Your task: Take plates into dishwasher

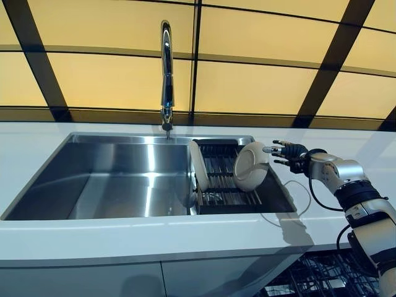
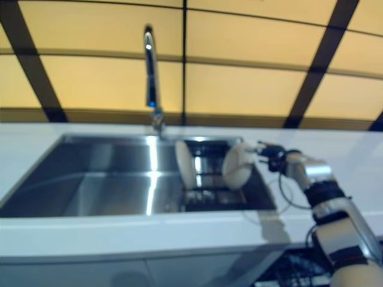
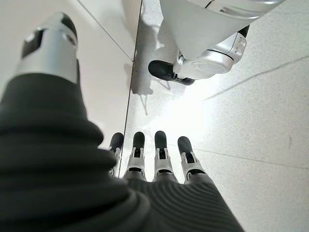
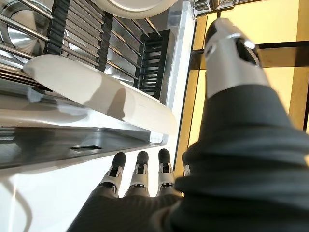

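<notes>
Counter (image 1: pixel 124 238) edge, white, runs across the eye views closest to me; below it on the right, a dark wire rack (image 1: pixel 309 275) shows under the counter. Beyond the edge sits the steel sink (image 1: pixel 111 179), with the tap (image 1: pixel 166 74) standing at its back rim. A dark ribbed tray (image 1: pixel 226 185) fills the sink's right end. Two white plates stand on edge in it: plate one (image 1: pixel 198 164) at the tray's left side, plate two (image 1: pixel 250 166) toward its right, tilted. My right hand (image 1: pixel 286 154) reaches in from the right, over the sink's right rim, fingers straight and spread, tips just beside plate two's rim. I cannot tell whether they touch it. Nothing is grasped.

Left wrist view: my left hand (image 3: pixel 159 159) hangs down over a speckled floor (image 3: pixel 260 130), fingers straight, side by side, empty.

Right wrist view: my right hand's fingers (image 4: pixel 140 176) extend straight, thumb held apart, open and empty. Past them lies plate two (image 4: pixel 96 94), seen edge on, across the tray's ribs (image 4: pixel 96 29). Plate one (image 4: pixel 135 6) shows farther along the tray.
</notes>
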Motion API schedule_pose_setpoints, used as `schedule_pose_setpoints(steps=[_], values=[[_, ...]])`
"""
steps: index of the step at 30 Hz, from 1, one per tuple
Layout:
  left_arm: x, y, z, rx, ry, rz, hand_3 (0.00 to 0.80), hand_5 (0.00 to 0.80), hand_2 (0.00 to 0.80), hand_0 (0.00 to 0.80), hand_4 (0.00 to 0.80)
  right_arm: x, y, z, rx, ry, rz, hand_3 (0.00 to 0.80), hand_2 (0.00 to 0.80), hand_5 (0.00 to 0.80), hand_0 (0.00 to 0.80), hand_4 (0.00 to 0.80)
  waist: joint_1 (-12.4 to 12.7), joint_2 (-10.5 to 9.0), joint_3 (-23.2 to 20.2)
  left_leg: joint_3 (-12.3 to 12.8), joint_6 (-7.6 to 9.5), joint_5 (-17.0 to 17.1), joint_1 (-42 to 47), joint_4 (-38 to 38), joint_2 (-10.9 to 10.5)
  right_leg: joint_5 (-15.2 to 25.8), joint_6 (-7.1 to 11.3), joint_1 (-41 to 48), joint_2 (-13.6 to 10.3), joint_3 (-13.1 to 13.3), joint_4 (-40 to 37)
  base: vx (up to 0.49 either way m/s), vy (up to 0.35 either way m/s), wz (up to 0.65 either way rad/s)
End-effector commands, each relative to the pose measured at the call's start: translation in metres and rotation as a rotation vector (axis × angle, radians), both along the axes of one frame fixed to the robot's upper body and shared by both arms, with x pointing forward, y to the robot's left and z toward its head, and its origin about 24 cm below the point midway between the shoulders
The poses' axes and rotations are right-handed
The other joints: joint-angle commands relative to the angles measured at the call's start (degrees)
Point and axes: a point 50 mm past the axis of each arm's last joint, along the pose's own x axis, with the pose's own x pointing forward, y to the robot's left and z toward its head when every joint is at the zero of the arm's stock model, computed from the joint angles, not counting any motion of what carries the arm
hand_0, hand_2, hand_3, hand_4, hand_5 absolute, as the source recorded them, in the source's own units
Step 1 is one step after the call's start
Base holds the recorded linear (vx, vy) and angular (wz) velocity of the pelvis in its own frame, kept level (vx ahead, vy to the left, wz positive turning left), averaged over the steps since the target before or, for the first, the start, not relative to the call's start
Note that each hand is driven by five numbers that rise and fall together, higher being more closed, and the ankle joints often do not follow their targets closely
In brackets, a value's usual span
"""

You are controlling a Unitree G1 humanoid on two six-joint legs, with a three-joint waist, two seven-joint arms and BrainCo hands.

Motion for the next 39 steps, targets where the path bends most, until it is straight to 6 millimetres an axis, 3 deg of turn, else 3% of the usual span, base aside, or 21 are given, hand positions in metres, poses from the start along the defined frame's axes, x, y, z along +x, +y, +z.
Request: schedule_pose_setpoints(steps=[1, 39], values=[[0.0032, 0.0058, 0.0022, 0.029, 0.017, -0.009, 0.0, 0.0, 0.0, 0.0, 0.0, 0.006, 0.0034, 0.0308, -0.078, -0.093, 0.016, 0.0, 0.0, 0.0, 0.0, 0.0, 0.8, -0.51, -1.2, 3.4, -4.04, -3.7, 3.2, 0.2, 3.2, 5.1, 7.12, -2.6, -4.4, 0.0, -0.2, 0.0, 0.0, 0.0], [0.0118, -0.0037, 0.0011, 0.012, 0.005, -0.008, 0.0, 0.0, 0.0, 0.0, 0.0, 0.0033, 0.0008, 0.0284, -0.094, -0.09, -0.01, 0.0, 0.0, 0.0, 0.0, 0.0, -0.1, 0.27, 2.3, 3.8, -4.19, -3.6, 2.1, 0.2, 3.5, 5.1, 7.06, -4.4, -3.6, 0.9, -0.2, 0.011, -0.005, 0.0]])
